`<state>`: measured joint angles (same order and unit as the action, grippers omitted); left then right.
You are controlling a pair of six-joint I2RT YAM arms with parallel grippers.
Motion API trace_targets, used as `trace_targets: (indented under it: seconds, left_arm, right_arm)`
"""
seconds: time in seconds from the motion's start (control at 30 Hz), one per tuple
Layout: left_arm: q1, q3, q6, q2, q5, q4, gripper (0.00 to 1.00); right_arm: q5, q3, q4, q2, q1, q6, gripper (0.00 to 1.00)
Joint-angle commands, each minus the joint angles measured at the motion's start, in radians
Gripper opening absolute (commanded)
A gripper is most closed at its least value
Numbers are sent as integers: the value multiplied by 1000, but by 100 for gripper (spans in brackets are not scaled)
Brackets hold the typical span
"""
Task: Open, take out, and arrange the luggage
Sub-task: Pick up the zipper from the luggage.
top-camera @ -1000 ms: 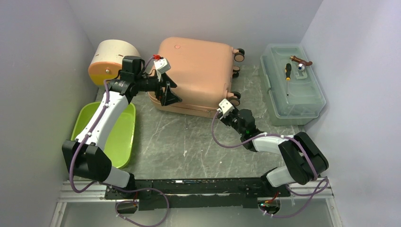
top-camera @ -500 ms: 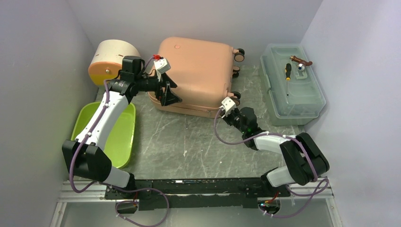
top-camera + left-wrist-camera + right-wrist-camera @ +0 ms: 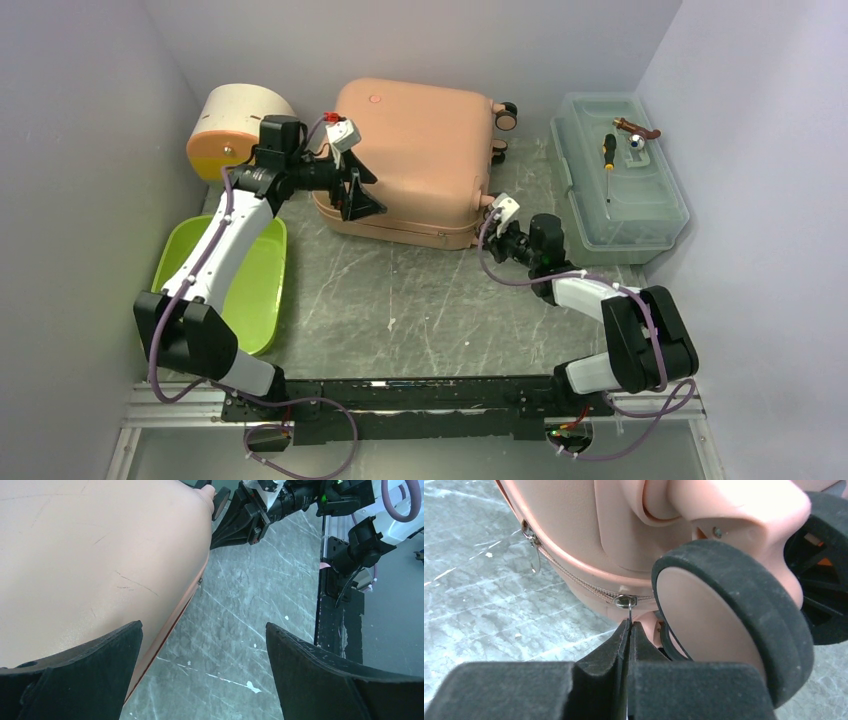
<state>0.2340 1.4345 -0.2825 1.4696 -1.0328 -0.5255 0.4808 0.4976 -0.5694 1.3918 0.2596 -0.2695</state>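
Note:
The salmon-pink luggage (image 3: pixel 415 150) lies flat and closed at the back of the table. My right gripper (image 3: pixel 630 625) is at its front right corner beside a dark wheel (image 3: pixel 724 615), shut on the thin metal zipper pull (image 3: pixel 629 612) that hangs from the slider. In the top view the right gripper (image 3: pixel 495 230) sits by the near-right wheels. A second zipper pull (image 3: pixel 531 555) hangs further left along the seam. My left gripper (image 3: pixel 202 627) is wide open and holds nothing. One finger is over the luggage (image 3: pixel 90 555) shell, the other over the table, at the front left corner (image 3: pixel 358 198).
A cream half-round box (image 3: pixel 235 125) with an orange front stands left of the luggage. A green tub (image 3: pixel 245 290) lies at the left under the left arm. A translucent toolbox (image 3: pixel 620 185) with a screwdriver (image 3: pixel 608 160) on its lid sits at the right. Walls enclose three sides.
My right gripper has turned at the luggage's wheel corner and has closed on the zipper pull. The left arm has hardly moved.

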Motion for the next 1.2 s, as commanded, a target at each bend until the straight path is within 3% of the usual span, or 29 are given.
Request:
trace_targets:
  seconds: [0.0, 0.2, 0.37, 0.6, 0.8, 0.93, 1.17]
  left_arm:
    - [-4, 47, 41, 5, -57, 57, 99]
    - [3, -6, 160, 28, -130, 239, 99]
    - [34, 39, 201, 103, -152, 267, 99]
    - [80, 53, 315, 167, -191, 385, 99]
    - [100, 77, 329, 197, -200, 387, 100]
    - [100, 77, 321, 191, -198, 380, 99]
    - [100, 62, 295, 174, -173, 357, 99]
  right_arm:
    - [44, 64, -18, -11, -24, 2, 0]
    - [128, 134, 29, 51, -68, 47, 0]
    - [220, 183, 51, 101, -127, 67, 0]
    - [388, 276, 172, 167, -178, -73, 0]
    - [401, 270, 219, 166, -178, -379, 0]
    - [316, 211, 117, 154, -180, -502, 0]
    - [160, 89, -199, 182, -146, -538, 0]
